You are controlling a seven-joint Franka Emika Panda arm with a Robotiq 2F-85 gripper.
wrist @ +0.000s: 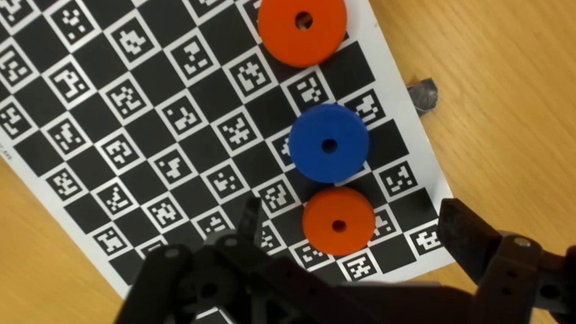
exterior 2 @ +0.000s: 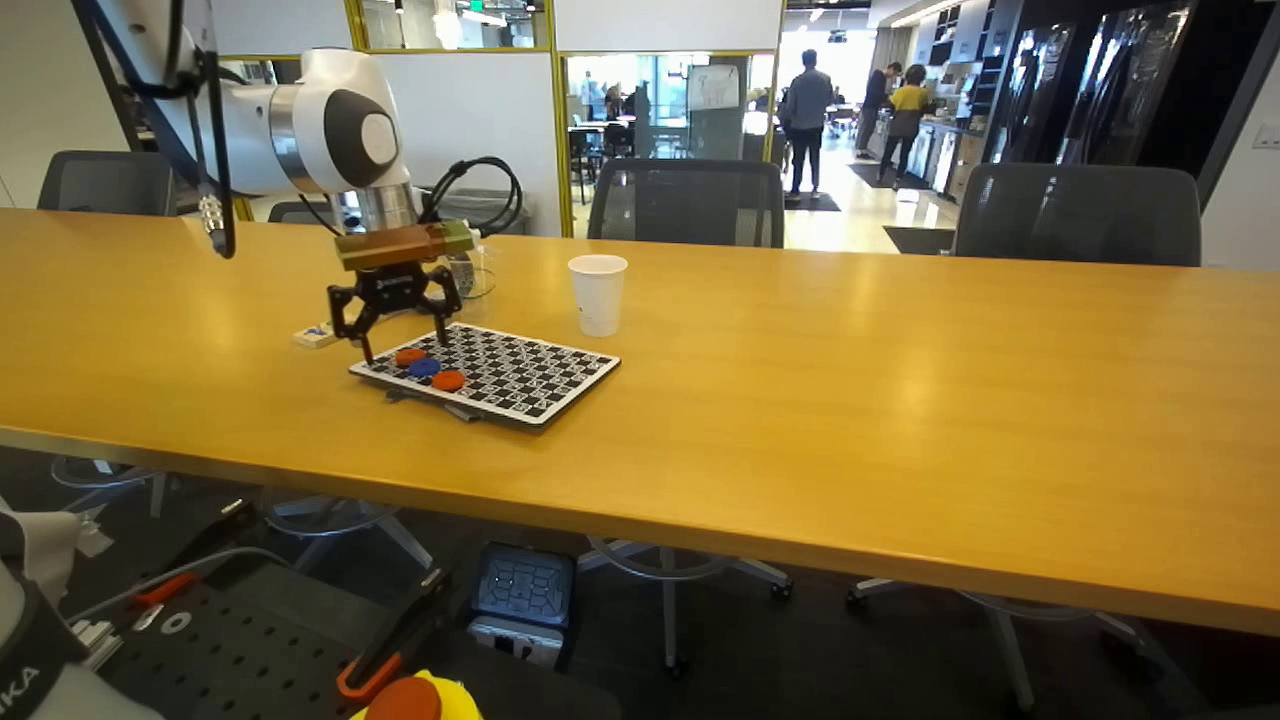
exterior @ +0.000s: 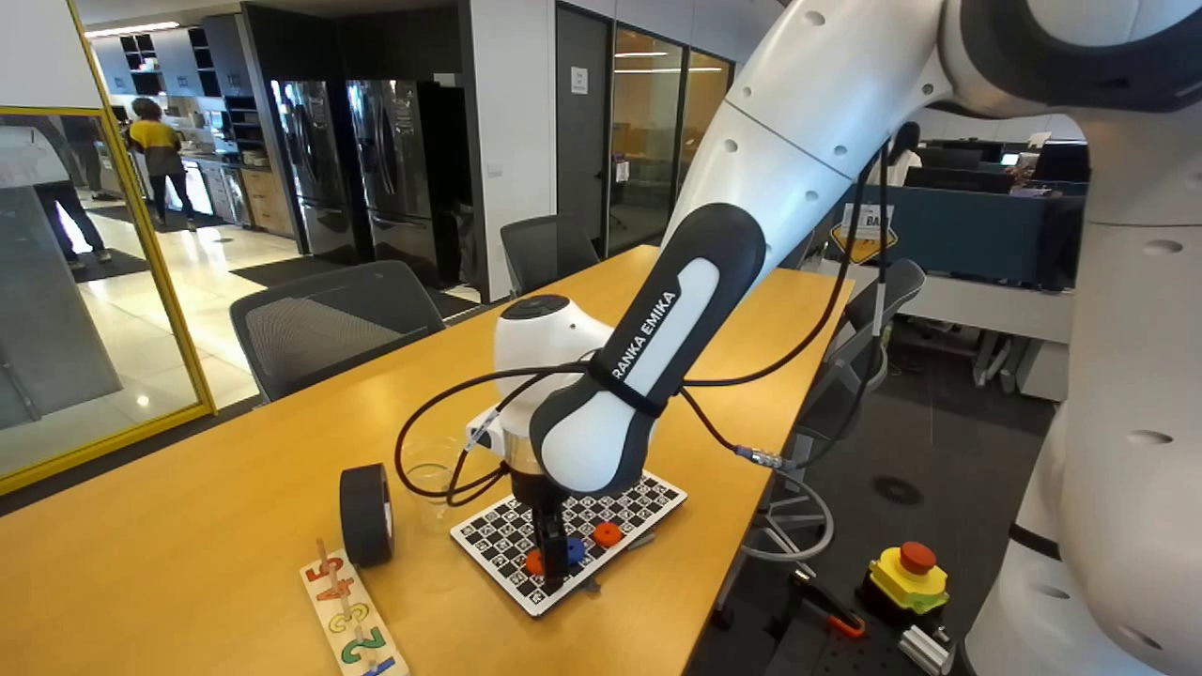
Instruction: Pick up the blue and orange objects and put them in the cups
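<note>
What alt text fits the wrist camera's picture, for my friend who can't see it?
Seen from above, the robot's open black gripper straddles an orange disc on a checkered board. Farther up the picture lie a blue disc and a second orange disc, the latter cut off by the top edge. Each disc has a central hole; wood-grain tabletop shows beside the board.

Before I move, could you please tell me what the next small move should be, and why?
I'd probably lower the pincer gently: in the wrist view, its open fingers straddle the lower orange disc, while the blue disc lies off their closing line. The pincer's height is hard to judge, so go slowly.
</note>
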